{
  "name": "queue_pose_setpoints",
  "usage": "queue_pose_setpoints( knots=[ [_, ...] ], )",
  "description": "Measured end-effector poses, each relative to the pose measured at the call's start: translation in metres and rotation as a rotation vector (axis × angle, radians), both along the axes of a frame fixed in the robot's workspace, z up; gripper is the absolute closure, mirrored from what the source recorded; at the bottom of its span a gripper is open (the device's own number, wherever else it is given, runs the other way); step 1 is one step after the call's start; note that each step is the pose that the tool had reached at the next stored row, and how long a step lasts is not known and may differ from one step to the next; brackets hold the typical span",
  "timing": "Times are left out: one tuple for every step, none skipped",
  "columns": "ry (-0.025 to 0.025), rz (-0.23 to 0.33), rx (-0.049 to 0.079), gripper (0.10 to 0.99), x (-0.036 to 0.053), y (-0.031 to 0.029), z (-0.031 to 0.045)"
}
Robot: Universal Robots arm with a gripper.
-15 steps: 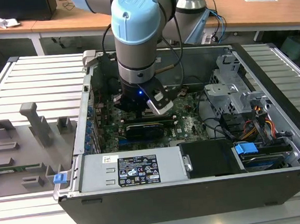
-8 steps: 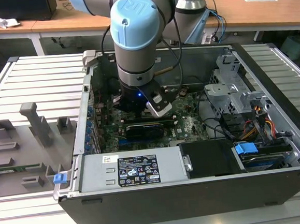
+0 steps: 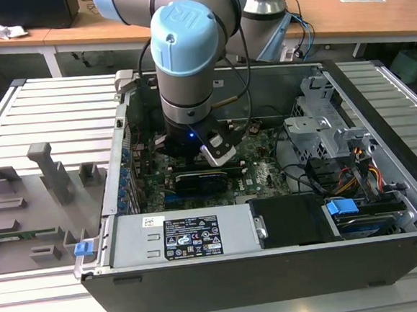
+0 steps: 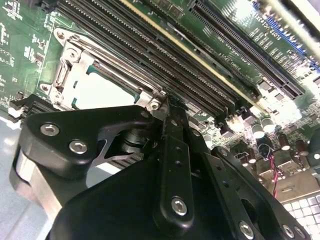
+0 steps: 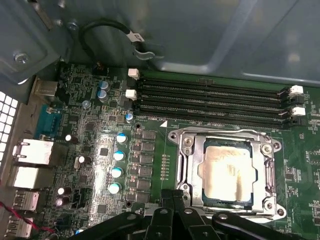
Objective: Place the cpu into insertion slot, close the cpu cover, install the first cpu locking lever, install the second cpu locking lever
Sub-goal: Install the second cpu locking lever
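A: Black linkage of the claw [image 5: 172, 202] sits low over the green motherboard [image 5: 100, 150], its fingertips brought together at the near rim of the insertion slot [image 5: 227, 172]; nothing is held between them.

B: Does the second wrist view agree?

A: Yes; there the claw [image 4: 167, 102] shows its narrow fingers [image 4: 172, 150] meeting at a point against a corner screw of the socket frame; the jaws read as closed and empty.

B: Location of the cpu?

A: Seated in the insertion slot; in the first wrist view the cpu [image 5: 229, 169] lies flat, silver-grey top upward; the cpu cover [image 5: 192, 165] lies down around it as a metal frame, its central cut-out exposing the chip; whether either locking lever is latched cannot be told.

B: And in the second wrist view?

A: The cpu [image 4: 102, 92] appears as a pale plate just beyond the claw's linkage, bounded by the cpu cover [image 4: 65, 70].

B: Surroundings, moving outward?

A: Long black RAM slots [image 5: 215, 100] run parallel just beside the socket, white clips at their ends; silver-topped capacitors [image 5: 117, 155] stand in a column on the socket's other side; a black cable [image 5: 107, 27] loops against the grey case wall.

B: Overall arrangement?

A: In the exterior view the arm's blue-capped wrist [image 3: 181, 39] reaches down into the open computer case [image 3: 260, 264], which rests on a slatted metal bench [image 3: 53, 110]; grey fixtures [image 3: 47, 169] stand at the exterior view's left.
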State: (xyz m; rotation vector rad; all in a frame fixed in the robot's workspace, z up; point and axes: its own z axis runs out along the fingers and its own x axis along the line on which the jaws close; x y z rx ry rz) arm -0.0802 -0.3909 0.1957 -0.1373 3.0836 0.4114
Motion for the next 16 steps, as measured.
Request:
queue_pose_setpoints(
  knots=[
    [0.0,0.0,0.0,0.98,-0.0003,-0.0006,0.0001],
    [0.0001,0.0,0.0,0.98,-0.0006,-0.0011,0.0002],
    [0.0001,0.0,0.0,0.98,-0.0006,-0.0012,0.0008],
    [0.0001,0.0,0.0,0.98,-0.0006,-0.0012,0.0017],
    [-0.0001,0.0,0.0,0.98,-0.0005,-0.0011,0.0046],
    [0.0001,0.0,0.0,0.98,-0.0006,-0.0011,0.007],
    [0.0001,0.0,0.0,0.98,-0.0006,-0.0012,0.0087],
    [0.0,0.0,0.0,0.98,-0.0006,-0.0011,0.0105],
    [0.0001,0.0,0.0,0.98,-0.0006,-0.0011,0.0118],
    [0.0001,0.0,0.0,0.98,-0.0006,-0.0011,0.0133],
    [0.0001,0.0,0.0,0.98,-0.0006,-0.0012,0.0146],
    [0.0,0.0,0.0,0.98,-0.0006,-0.0012,0.0159],
    [0.0001,0.0,0.0,0.98,-0.0006,-0.0012,0.0175],
    [0.0001,0.0,0.0,0.98,-0.0006,-0.0012,0.0193],
    [0.0001,0.0,0.0,0.98,-0.0006,-0.0011,0.0207],
    [0.0001,0.0,0.0,0.98,-0.0006,-0.0011,0.0225]
  ],
)
